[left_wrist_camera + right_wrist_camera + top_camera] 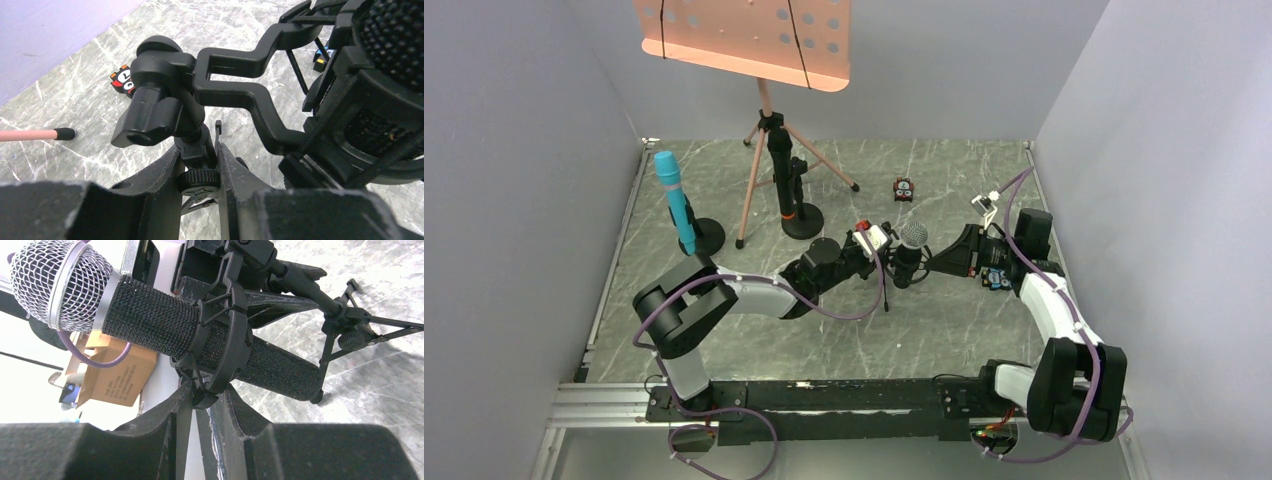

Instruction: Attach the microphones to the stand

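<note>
Occupying table centre, well apart from all walls: silver-mesh microphone (150,320), one, seated in shock mount (232,335); right gripper (202,395) pinching the mount ring, left gripper (200,167) pinching stand stem (194,134). Rear-left, upright on round bases: cyan microphone (674,200), one; orange-ringed black microphone (781,175), one. Bare marble (844,345) toward the near edge

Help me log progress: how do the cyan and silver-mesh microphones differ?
The cyan microphone stands near upright on a round base, no gripper near; the silver-mesh microphone lies tilted in a ring mount, the left gripper on its stem, the right gripper on the ring. Cyan one's body is cyan, silver-mesh one's black. Both sit in holders.
</note>
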You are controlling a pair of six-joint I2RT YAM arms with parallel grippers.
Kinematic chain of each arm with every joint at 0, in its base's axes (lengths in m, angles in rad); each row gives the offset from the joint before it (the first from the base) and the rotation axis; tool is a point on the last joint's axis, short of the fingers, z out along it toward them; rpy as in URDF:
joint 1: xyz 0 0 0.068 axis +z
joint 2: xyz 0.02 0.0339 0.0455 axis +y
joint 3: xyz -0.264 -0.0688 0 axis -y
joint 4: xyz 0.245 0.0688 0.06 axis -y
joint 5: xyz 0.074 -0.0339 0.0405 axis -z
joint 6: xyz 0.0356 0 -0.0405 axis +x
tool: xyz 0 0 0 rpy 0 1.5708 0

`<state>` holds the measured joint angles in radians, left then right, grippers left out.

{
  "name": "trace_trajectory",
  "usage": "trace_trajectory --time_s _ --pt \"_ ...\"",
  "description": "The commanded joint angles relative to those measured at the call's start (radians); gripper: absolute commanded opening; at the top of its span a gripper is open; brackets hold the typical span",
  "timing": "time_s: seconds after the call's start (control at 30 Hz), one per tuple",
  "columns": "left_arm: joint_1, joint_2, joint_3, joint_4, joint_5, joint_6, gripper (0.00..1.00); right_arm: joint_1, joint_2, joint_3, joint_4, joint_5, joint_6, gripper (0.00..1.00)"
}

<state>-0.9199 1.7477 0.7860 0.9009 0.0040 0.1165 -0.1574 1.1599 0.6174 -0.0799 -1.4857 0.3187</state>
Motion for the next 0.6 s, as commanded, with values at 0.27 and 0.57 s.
trace_trajectory --time_s 0.27,0.57 --pt "-0.005 0.021 0.069 -0.048 -0.033 0.053 0.10 -0.061 0.167 0.377 -0.863 -0.166 -0.769 0.27" --pt "-0.004 0.043 0.109 -0.139 -0.045 0.061 0.08 -0.062 0.220 0.375 -0.887 -0.097 -0.801 0.27"
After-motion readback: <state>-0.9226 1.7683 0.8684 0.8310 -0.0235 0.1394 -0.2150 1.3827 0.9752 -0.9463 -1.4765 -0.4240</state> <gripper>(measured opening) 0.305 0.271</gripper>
